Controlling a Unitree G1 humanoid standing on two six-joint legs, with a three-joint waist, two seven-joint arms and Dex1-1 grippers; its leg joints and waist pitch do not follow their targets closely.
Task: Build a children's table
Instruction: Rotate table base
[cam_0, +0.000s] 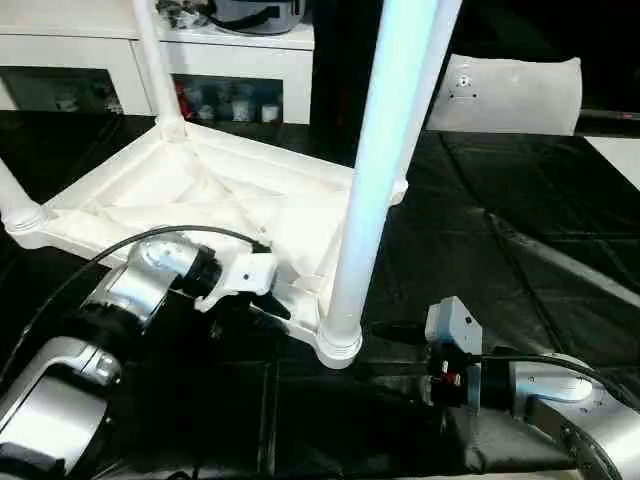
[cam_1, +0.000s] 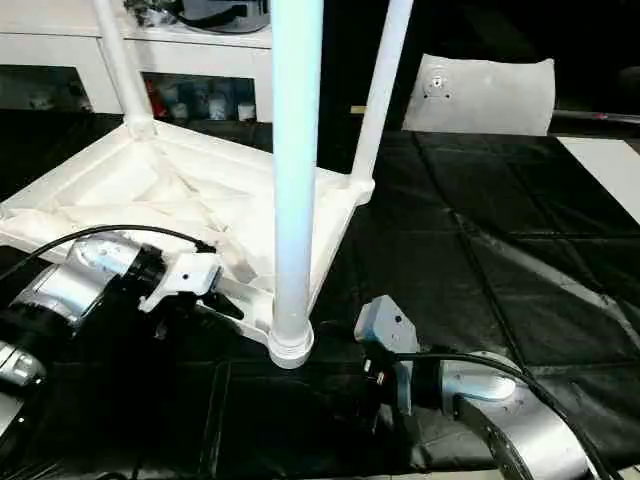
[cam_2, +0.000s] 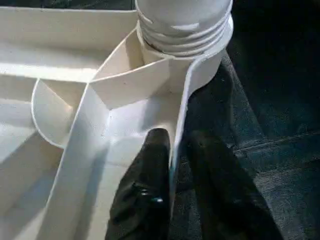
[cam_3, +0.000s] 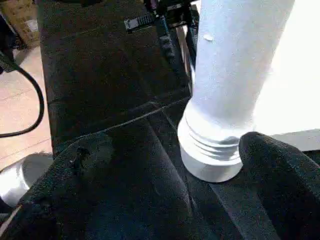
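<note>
Black padded surface (cam_0: 520, 250) carries your upturned tabletop (cam_0: 200, 190), legs standing in its corner sockets. Your left pincer (cam_2: 172, 150) is clamped on the tabletop's rim beside the nearest leg (cam_0: 385, 150). Your right pincer (cam_3: 165, 165) sits spread apart just short of that leg's base.

Left claw (cam_2: 172, 165) pinched, right claw (cam_3: 170, 165) agape

No readable text, labels, numbers or signs anywhere.
</note>
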